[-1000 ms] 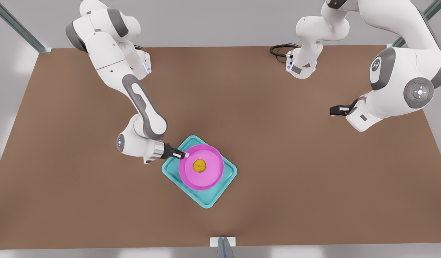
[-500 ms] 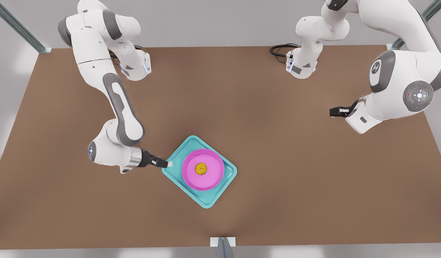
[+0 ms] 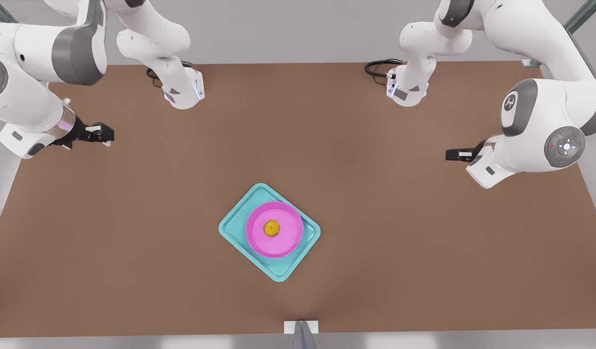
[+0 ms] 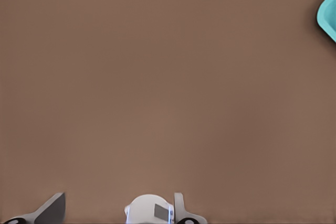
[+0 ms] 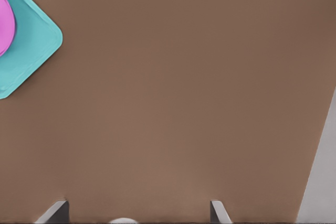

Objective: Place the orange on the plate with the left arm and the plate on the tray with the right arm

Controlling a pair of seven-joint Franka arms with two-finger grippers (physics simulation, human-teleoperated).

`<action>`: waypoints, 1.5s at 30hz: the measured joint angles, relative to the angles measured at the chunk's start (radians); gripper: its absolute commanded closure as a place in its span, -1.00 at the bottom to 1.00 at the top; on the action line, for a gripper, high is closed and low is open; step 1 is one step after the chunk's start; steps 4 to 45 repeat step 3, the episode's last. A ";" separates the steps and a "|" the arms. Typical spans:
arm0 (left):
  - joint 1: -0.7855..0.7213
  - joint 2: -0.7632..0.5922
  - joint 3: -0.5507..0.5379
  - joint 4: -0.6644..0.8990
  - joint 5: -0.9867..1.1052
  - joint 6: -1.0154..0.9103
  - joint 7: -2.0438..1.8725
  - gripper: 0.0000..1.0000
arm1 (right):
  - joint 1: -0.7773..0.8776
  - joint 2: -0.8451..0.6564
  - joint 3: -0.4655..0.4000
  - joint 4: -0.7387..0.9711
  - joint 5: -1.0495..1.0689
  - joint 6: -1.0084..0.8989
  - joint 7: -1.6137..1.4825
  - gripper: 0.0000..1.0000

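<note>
Front view: the orange [image 3: 271,228] is seen lying at the middle of the plate [image 3: 274,242], and the plate is set flat on the tray [image 3: 237,228], within its rim. The tray lies on the brown table [image 3: 375,218], a little toward the near edge.

The right tool [image 3: 106,134] is held above the table at the front view's left, well apart from the tray. In the right wrist view its fingers [image 5: 58,209] are spread wide with nothing between them, and a corner of the tray [image 5: 37,40] with a sliver of the plate [image 5: 4,22] is caught far off.

The left tool [image 3: 450,154] is held at the front view's right, also well apart from the tray. In the left wrist view its fingers [image 4: 52,208] are parted and nothing is gripped; a white arm base [image 4: 149,212] is seen on the table beyond them, and one tray corner [image 4: 329,17] is seen.
</note>
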State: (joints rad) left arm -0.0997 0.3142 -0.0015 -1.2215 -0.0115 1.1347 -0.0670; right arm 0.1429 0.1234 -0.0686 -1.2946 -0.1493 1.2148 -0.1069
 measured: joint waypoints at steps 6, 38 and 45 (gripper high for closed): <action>0.000 0.001 0.000 0.000 0.000 -0.006 0.000 -1.00 | 0.002 0.000 0.000 -0.008 -0.009 -0.014 -0.025 -1.00; 0.000 0.001 0.000 0.000 0.000 -0.006 0.000 -1.00 | 0.002 0.000 0.000 -0.008 -0.009 -0.014 -0.025 -1.00; 0.000 0.001 0.000 0.000 0.000 -0.006 0.000 -1.00 | 0.002 0.000 0.000 -0.008 -0.009 -0.014 -0.025 -1.00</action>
